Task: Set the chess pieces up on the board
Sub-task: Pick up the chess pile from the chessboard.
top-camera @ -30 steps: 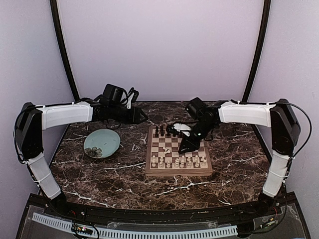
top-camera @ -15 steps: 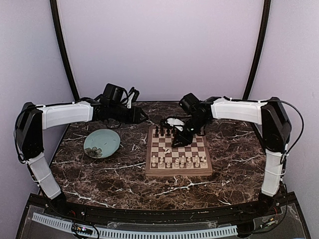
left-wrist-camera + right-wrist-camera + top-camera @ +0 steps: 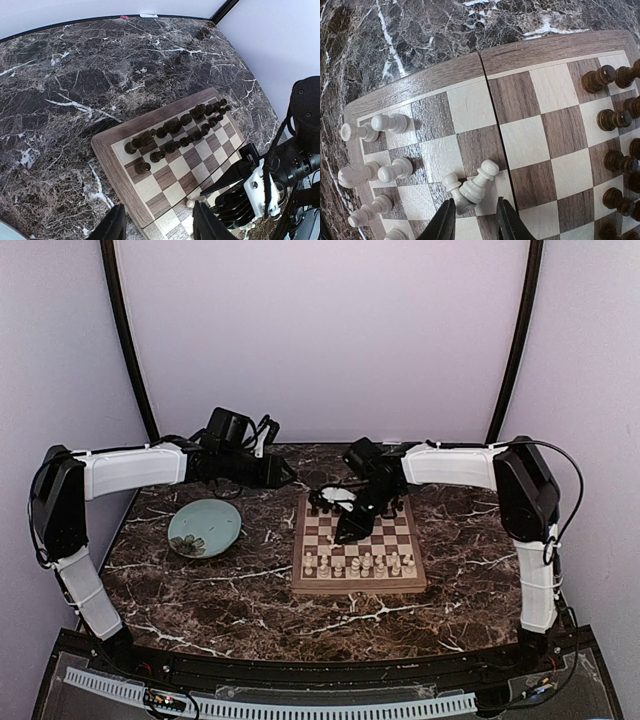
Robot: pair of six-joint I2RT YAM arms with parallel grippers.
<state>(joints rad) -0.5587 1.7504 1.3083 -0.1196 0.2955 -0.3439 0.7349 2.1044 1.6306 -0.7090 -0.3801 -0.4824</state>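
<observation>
Right gripper point(image 3: 474, 220) straddles two tilted white pawns point(image 3: 470, 186); board point(image 3: 525, 142) bare alongside.

Obs: left arm point(image 3: 130, 468) runs level from its shoulder towards the centre, wrist straight. The left tool point(image 3: 288, 477) is held high and points to the robot's right. In the wrist view its fingers point(image 3: 116, 225) stand wide apart, gripping nothing.

The right arm point(image 3: 450, 464) is stretched leftward, wrist bent down. The right tool point(image 3: 347, 532) is pitched steeply down with its tips low. Its fingers point(image 3: 444, 220) are parted partway, not clamped.
</observation>
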